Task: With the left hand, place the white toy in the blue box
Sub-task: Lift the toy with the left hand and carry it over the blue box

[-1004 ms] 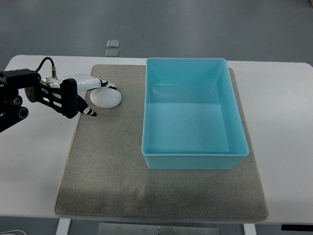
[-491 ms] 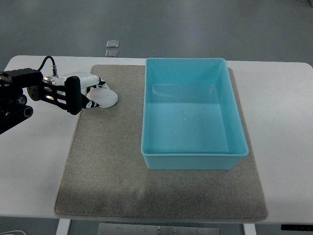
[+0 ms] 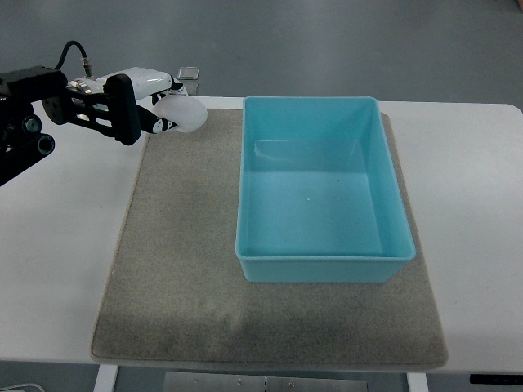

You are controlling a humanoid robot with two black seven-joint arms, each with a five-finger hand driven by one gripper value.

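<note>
My left hand (image 3: 159, 106) comes in from the left edge and is shut on the white toy (image 3: 185, 113), a rounded white lump. It holds the toy in the air above the far left corner of the grey mat (image 3: 180, 269). The blue box (image 3: 323, 188) stands open and empty on the right half of the mat, to the right of the hand. The right hand is out of view.
The mat lies on a white table (image 3: 474, 204). Two small clear squares (image 3: 189, 73) lie on the floor beyond the table's far edge.
My left hand closed its fingers around the white toy on the mat, then lifted it up and toward the far edge of the mat.
</note>
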